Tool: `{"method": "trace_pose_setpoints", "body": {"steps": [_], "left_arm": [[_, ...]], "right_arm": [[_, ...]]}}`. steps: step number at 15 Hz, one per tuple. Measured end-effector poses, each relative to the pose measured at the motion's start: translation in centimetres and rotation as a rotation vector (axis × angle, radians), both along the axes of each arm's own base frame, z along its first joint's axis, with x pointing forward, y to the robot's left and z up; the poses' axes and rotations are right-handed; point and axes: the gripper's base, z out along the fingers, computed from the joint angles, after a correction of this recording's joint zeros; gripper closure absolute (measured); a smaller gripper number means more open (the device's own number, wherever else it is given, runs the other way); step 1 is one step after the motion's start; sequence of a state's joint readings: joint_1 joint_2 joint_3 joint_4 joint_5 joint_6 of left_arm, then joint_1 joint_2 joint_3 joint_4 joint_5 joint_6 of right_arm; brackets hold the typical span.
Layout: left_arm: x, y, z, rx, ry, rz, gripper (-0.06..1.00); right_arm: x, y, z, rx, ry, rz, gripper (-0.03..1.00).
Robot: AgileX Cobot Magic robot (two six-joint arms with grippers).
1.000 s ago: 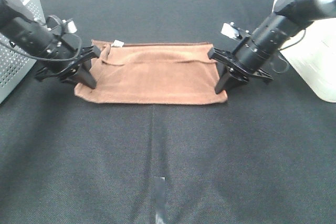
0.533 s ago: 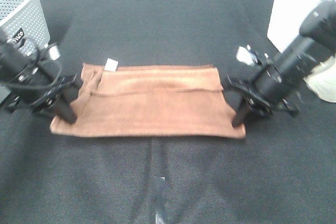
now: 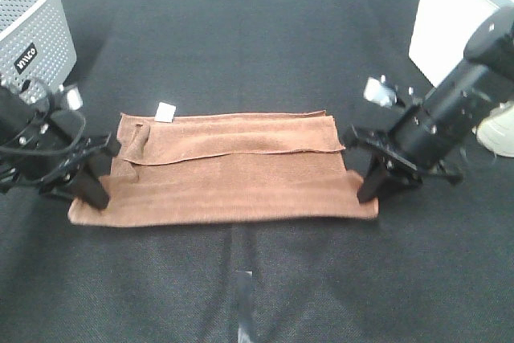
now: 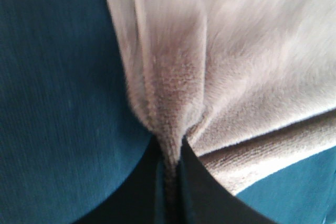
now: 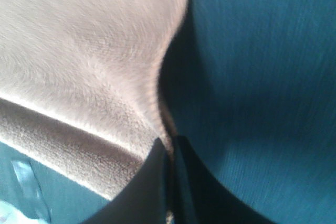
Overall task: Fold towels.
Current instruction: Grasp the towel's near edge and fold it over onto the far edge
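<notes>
While the left gripper point(image 3: 90, 190) and right gripper point(image 3: 371, 189) each pinch tight a near corner of the brown towel point(image 3: 241, 174), lying right of the grey basket point(image 3: 36, 22), equal tension should keep its fold straight.

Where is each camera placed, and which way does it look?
Exterior high: mounted above, looking down on the brown towel and dark table; both arms show.
Left wrist: on the left arm, looking along the left gripper pinching the towel.
Right wrist: on the right arm, looking along the right gripper, also pinching.
Shared: all views show the towel and its pinched ends.
</notes>
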State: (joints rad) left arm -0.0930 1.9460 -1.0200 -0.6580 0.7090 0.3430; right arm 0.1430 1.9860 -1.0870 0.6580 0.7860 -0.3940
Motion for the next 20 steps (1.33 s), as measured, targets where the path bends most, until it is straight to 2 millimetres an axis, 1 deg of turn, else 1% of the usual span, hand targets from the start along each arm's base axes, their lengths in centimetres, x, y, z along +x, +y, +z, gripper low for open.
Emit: {"method": "trace_pose_setpoints", "body": {"steps": [3,4,6,7,8,10,12,13,15,16,17,18,19,20], "left_arm": [[2.9,-0.2,2.4,-0.005,-0.110,0.025,0.93],[3.8,-0.2,3.3,-0.006,-0.151,0.023,0.93],[5.8,-0.4,4.7,-0.011,-0.222,0.026,0.93],[5.8,-0.4,4.7,-0.011,-0.222,0.026,0.93],[7.2,-0.5,4.8,-0.010,-0.254,0.030,0.93],[8.9,-0.5,4.0,0.007,-0.275,0.024,0.93],[10.3,-0.5,2.9,0.031,-0.289,0.015,0.93],[10.8,-0.4,2.0,0.039,-0.284,0.015,0.93],[11.6,-0.5,0.5,0.043,-0.275,0.023,0.93],[11.8,-0.5,0.1,0.044,-0.274,0.037,0.91],[12.0,-0.4,-0.1,0.046,-0.277,0.042,0.85],[12.1,-0.4,-0.1,0.050,-0.288,0.050,0.76],[12.2,-0.3,-0.1,0.053,-0.297,0.055,0.60],[12.2,-0.3,-0.1,0.054,-0.299,0.056,0.44]], "right_arm": [[3.1,0.4,2.8,0.014,-0.124,0.017,0.97],[4.0,0.6,3.3,0.021,-0.148,0.023,0.97],[6.0,1.0,4.0,0.035,-0.180,0.029,0.97],[6.0,1.0,4.0,0.035,-0.180,0.029,0.97],[7.5,1.2,4.0,0.043,-0.197,0.034,0.97],[9.4,1.5,3.6,0.047,-0.220,0.036,0.97],[10.8,1.7,2.7,0.048,-0.228,0.034,0.97],[11.4,1.7,2.0,0.047,-0.223,0.031,0.97],[11.7,1.8,0.6,0.041,-0.199,0.018,0.97],[11.8,1.7,0.0,0.038,-0.191,0.014,0.93],[11.9,1.7,-0.3,0.036,-0.191,0.011,0.84],[11.9,1.7,-0.3,0.034,-0.199,0.007,0.69],[12.0,1.7,-0.3,0.033,-0.202,0.005,0.50],[12.0,1.7,-0.3,0.033,-0.202,0.005,0.34]]}}
